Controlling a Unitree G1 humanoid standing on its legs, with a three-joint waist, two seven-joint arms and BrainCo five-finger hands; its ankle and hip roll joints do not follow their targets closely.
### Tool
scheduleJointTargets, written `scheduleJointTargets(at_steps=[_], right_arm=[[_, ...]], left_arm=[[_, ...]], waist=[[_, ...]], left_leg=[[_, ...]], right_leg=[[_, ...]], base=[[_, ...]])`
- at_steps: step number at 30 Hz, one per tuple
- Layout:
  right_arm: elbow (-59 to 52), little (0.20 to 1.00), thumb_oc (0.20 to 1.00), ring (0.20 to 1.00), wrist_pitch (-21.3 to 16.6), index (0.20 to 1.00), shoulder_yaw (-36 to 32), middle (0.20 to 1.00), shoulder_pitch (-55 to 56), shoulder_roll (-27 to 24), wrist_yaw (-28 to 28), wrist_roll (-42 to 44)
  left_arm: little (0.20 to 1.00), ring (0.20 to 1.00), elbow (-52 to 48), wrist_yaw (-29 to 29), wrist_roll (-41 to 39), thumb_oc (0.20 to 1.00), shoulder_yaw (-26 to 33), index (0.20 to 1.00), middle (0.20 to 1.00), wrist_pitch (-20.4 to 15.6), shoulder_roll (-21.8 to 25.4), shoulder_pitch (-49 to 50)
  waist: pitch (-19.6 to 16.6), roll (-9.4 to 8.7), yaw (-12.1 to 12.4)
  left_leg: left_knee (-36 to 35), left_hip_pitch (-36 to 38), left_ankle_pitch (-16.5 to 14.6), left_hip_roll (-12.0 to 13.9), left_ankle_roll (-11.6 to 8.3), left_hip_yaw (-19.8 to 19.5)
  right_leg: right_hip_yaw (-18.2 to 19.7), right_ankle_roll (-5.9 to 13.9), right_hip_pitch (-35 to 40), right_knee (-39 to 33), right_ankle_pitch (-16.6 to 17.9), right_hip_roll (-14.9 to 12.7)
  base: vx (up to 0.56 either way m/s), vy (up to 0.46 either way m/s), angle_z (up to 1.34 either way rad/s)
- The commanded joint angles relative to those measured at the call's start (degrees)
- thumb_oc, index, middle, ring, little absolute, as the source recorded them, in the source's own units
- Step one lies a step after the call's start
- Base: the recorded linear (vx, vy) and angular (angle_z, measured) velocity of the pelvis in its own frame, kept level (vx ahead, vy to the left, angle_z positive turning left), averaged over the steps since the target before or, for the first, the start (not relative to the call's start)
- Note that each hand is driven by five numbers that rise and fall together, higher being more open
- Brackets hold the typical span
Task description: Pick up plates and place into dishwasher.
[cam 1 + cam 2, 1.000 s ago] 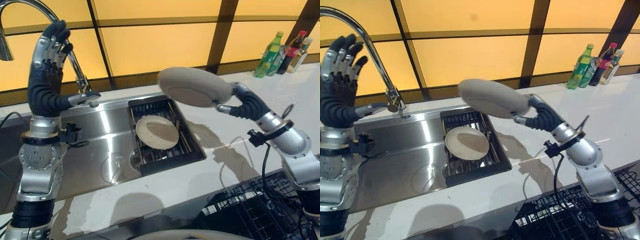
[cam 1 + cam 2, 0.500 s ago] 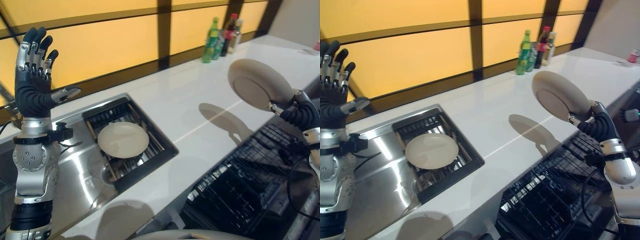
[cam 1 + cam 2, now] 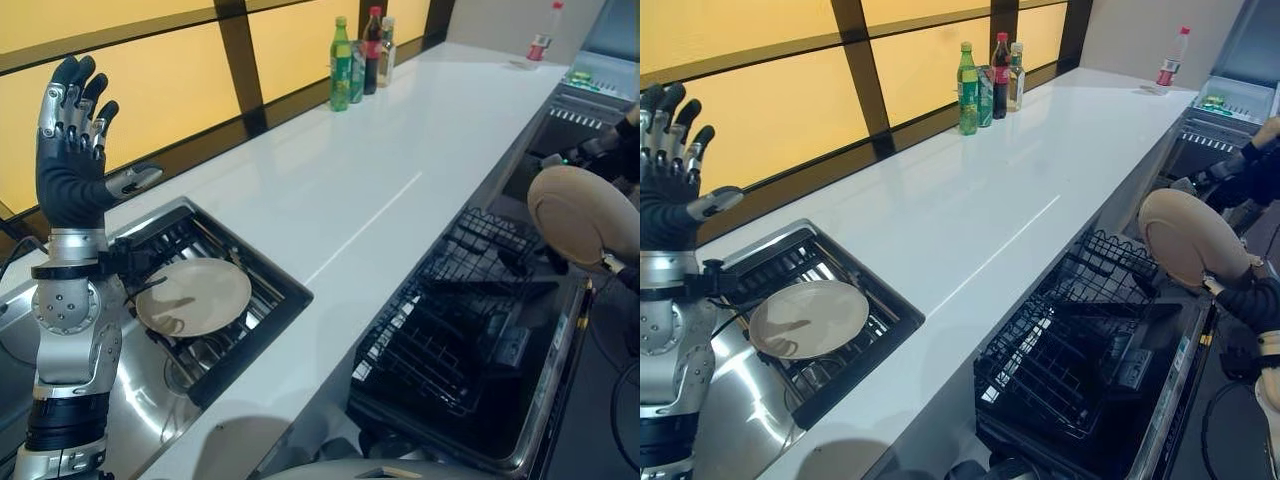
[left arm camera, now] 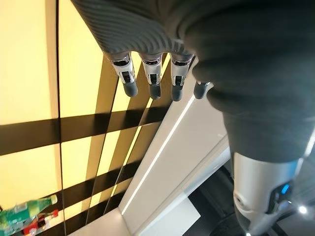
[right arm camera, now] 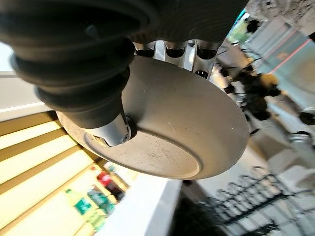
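Above the open dishwasher rack [image 3: 1080, 340], right hand [image 3: 1246, 295] fingers pinch a tilted plate [image 3: 1190, 240]; left hand [image 3: 70, 150] spread.

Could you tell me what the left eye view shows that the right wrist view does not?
Left eye view alone: the raised left hand with straight fingers, a second plate on the sink rack. Right wrist view alone: a close view of the right hand, thumb and fingers pinching the held plate. Both: that plate, the bottles, the dishwasher rack.
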Motion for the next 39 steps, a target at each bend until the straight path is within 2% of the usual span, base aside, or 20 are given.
scheduleJointTargets(at_steps=[1,8,18,23,29,39], right_arm=[[1.1,0.200,0.200,0.200,0.4,0.200,-3.8,0.200,-3.3,-0.5,1.8,1.0],[4.8,0.200,0.200,0.200,4.5,0.200,-0.8,0.200,-2.2,-0.5,13.3,4.5],[10.6,0.200,0.200,0.200,4.7,0.200,4.1,0.200,-2.6,-4.1,28.2,8.3],[12.1,0.200,0.200,0.200,4.7,0.200,5.3,0.200,-3.1,-5.8,32.2,10.5],[13.7,0.200,0.200,0.200,6.3,0.200,9.6,0.200,-4.3,-5.0,37.6,9.8],[20.5,0.200,0.200,0.200,7.0,0.200,17.2,0.200,-5.3,-1.9,37.1,8.1]], left_arm=[[1.000,1.000,3.8,-0.8,0.1,1.000,-1.8,1.000,1.000,-1.6,2.3,-5.0],[1.000,1.000,4.2,-2.2,0.4,1.000,-2.7,1.000,1.000,-0.9,2.2,-5.8],[1.000,1.000,5.5,-2.2,0.6,1.000,-5.1,1.000,1.000,-1.2,3.2,-7.3],[1.000,1.000,6.2,-2.0,0.6,1.000,-5.8,1.000,1.000,-1.8,3.6,-7.2],[1.000,1.000,6.5,-2.6,1.0,1.000,-6.4,1.000,1.000,-2.6,2.9,-7.1],[1.000,1.000,6.5,-2.3,1.6,1.000,-8.0,1.000,1.000,-2.3,3.3,-7.5]], waist=[[-2.0,-1.72,0.0],[-1.7,-2.22,0.0],[-1.5,-3.30,0.8],[-1.5,-3.60,1.4],[-1.5,-3.95,2.5],[-1.4,-3.98,3.9]], left_leg=[[0.5,1.9,-3.7,-0.5,2.13,-0.7],[0.5,1.8,-3.5,-0.4,2.00,-0.2],[0.5,1.7,-3.3,0.0,1.44,-0.1],[0.5,1.6,-3.2,0.0,1.38,-0.4],[0.5,1.2,-3.1,0.1,1.39,-0.9],[0.5,1.1,-3.0,0.2,1.57,-1.9]], right_leg=[[0.5,3.81,-2.0,1.4,3.0,-1.2],[0.4,3.96,-2.5,1.5,3.3,-1.4],[-1.4,4.08,-2.5,1.4,3.6,-1.7],[-2.0,4.00,-2.5,1.4,3.6,-1.7],[-2.7,3.89,-2.4,1.4,3.5,-1.8],[-4.0,3.52,-1.7,1.4,3.1,-2.0]], base=[[-0.03,-0.040,-0.07],[-0.02,-0.043,-0.01],[-0.02,-0.031,-0.01],[0.00,0.000,0.00],[0.00,0.000,0.00],[0.00,-0.013,0.00]])
